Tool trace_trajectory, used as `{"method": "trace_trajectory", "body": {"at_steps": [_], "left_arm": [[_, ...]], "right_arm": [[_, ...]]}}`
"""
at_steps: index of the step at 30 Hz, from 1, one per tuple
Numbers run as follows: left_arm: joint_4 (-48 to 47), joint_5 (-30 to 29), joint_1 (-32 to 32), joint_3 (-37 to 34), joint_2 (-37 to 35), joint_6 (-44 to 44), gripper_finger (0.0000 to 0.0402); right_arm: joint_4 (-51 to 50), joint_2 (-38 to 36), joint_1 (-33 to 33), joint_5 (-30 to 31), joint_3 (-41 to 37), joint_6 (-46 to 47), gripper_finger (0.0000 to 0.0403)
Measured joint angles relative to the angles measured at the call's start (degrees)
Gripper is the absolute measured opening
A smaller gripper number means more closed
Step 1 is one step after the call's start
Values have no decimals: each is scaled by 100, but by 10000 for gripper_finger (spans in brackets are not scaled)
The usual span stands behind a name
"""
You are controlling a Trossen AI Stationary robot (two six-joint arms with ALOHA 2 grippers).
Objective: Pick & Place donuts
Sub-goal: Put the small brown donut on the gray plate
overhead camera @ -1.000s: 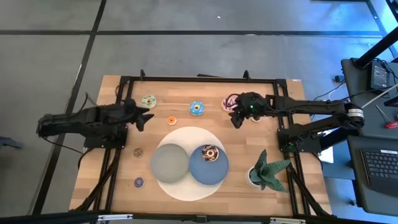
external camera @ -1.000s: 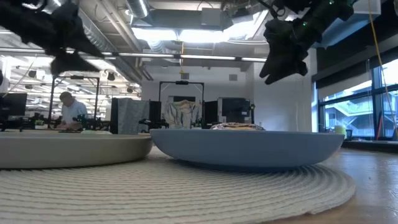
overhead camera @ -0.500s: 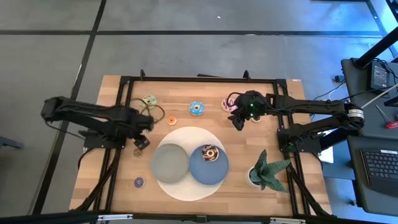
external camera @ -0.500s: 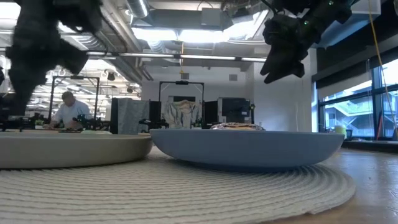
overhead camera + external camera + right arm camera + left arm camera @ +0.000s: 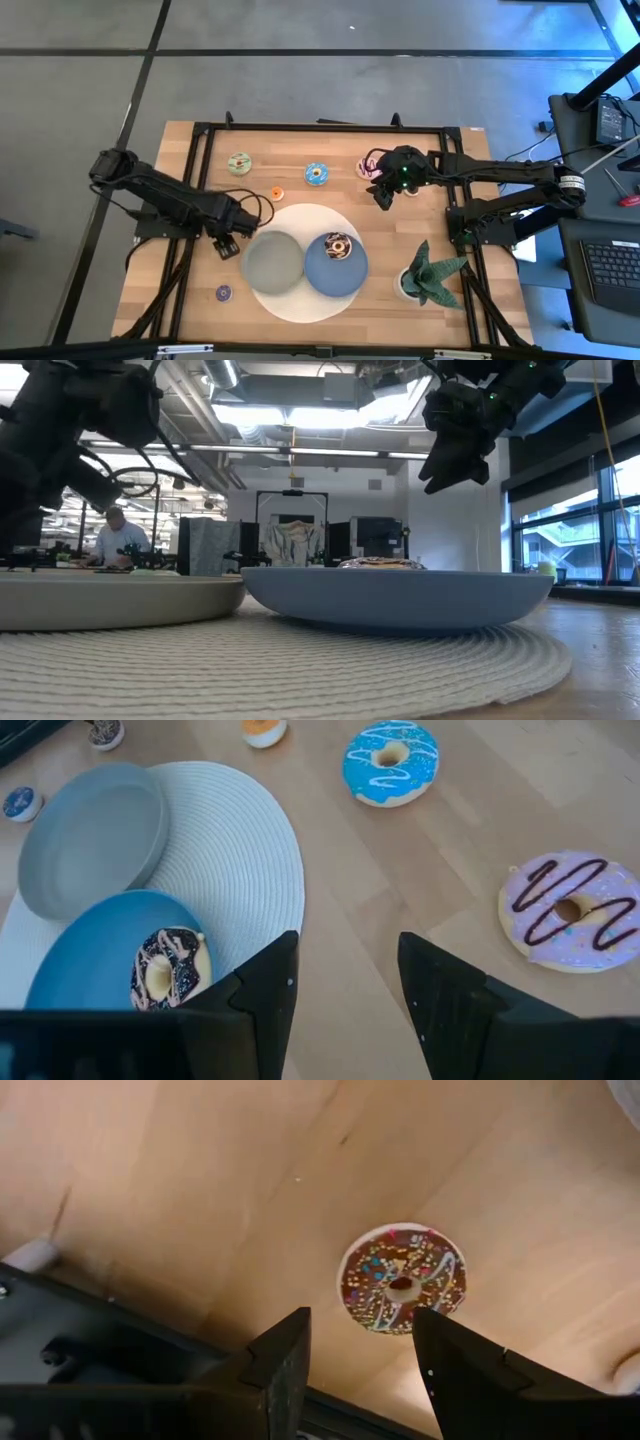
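My left gripper is open and points down over a tiny brown sprinkled donut that lies flat on the wood; its fingers stand short of the donut and touch nothing. In the high view it hides that donut. My right gripper hangs open above the table, near the pink donut and the blue donut. A chocolate donut lies on the blue plate. Yellow-green, orange and purple donuts lie on the table.
A grey plate and the blue plate sit side by side on a round white mat. A potted plant stands at the near right. Black frame rails run along the table's edges. One person sits at a desk in the room beyond.
My left arm has swung from beside the yellow-green donut toward the table's near edge. Its gripper has tipped from about level to pointing down and has sunk over the tiny brown donut. No donut has moved.
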Motion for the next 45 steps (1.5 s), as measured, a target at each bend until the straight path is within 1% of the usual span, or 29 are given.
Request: {"method": "trace_trajectory", "body": {"at_steps": [3, 9, 15, 18, 26, 31, 35, 38, 41, 45], "left_arm": [[5, -74, -78, 0, 171, -43, 171], [396, -89, -107, 0, 526, -131, 171], [435, -87, -107, 0, 819, -131, 165], [452, -85, -107, 0, 896, -131, 147], [505, -70, -107, 0, 914, -136, 80], [513, -98, -106, 5, 807, -156, 55], [335, -100, -71, 265, 542, -288, 48], [384, -183, 15, 612, 336, -381, 48], [577, -479, 57, 955, 281, -447, 48], [1150, -745, 57, 1232, 470, -133, 46]], "right_arm": [[0, 0, 0, -1, 0, 0, 174], [2, 2, 0, 1, 0, -18, 174], [2, 2, 0, 1, 0, -23, 174], [2, 2, 0, 1, 0, -135, 174], [1, 2, 0, 1, 0, -177, 174], [2, 2, 0, 1, 0, -313, 174], [0, 2, 0, 3, 0, -351, 174], [2, 2, 0, 3, 0, -446, 174], [2, 2, 0, 8, 0, -446, 174], [4, 2, 0, 10, 0, -443, 174]]}}
